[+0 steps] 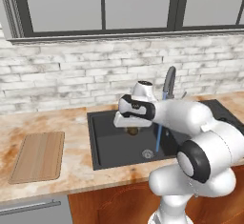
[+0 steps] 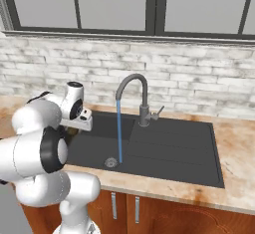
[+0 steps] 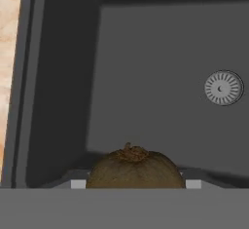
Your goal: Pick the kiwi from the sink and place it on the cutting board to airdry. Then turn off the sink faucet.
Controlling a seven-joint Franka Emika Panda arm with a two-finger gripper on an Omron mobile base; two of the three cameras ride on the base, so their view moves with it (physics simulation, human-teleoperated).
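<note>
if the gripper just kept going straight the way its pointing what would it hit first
The kiwi already sits between the jaws of the gripper, so it leads. Past it, the line probably ends on the black floor of the sink, left of the drain. Depth is hard to judge.

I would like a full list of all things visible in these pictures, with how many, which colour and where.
kiwi: one, brownish-olive, between the pincer's tips, above the sink's left part.
sink: one, matte black, set in the counter, with a ribbed drainboard on the right.
drain: one, round metal, on the basin floor.
sink faucet: one, dark grey, behind the basin; small side lever.
water stream: one, thin blue, falling from the spout toward the drain.
cutting board: one, light wood, on the counter left of the sink.
counter: one, beige-orange stone.
brick wall: one, whitish, behind.
window: dark frame, above.
pincer: one, on the white arm, holding the kiwi over the basin.
</note>
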